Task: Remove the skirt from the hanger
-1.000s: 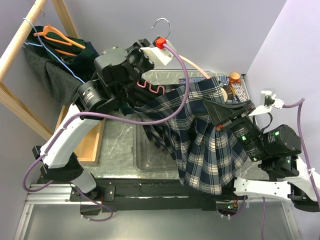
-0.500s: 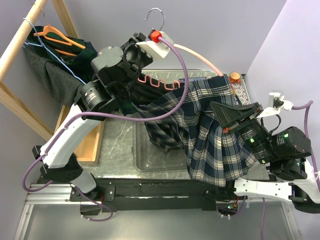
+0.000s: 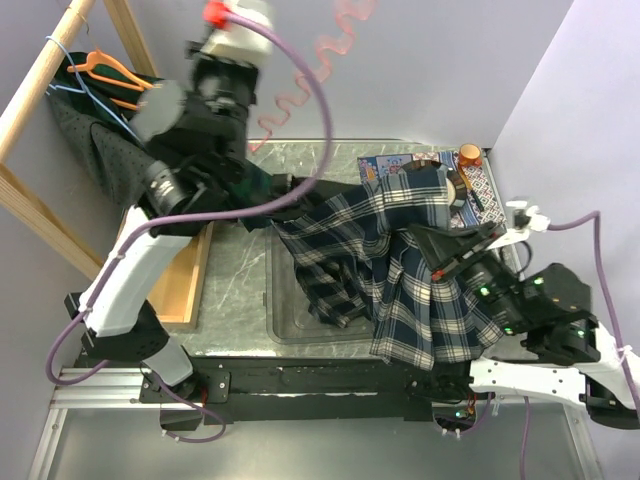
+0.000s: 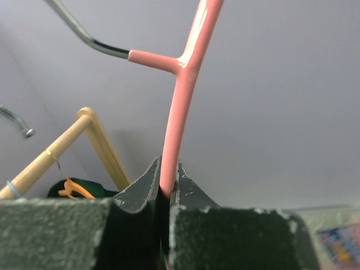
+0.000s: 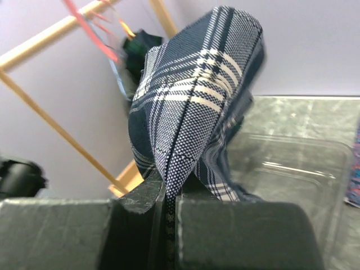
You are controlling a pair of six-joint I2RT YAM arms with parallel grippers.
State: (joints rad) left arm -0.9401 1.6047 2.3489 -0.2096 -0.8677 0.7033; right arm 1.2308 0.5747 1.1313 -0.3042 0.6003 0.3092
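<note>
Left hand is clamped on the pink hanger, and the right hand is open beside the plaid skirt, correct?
Not quite. The right wrist view shows the right hand shut on the plaid skirt, not open. The left hand does clamp the pink hanger.

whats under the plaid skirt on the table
A clear plastic tray on the marble-patterned table shows under the plaid skirt. The skirt covers the tray's right side and anything there.

Plaid skirt (image 5: 191, 112) fold pinched between closed right fingers (image 5: 138, 199), above clear tray (image 5: 292, 163).
</note>
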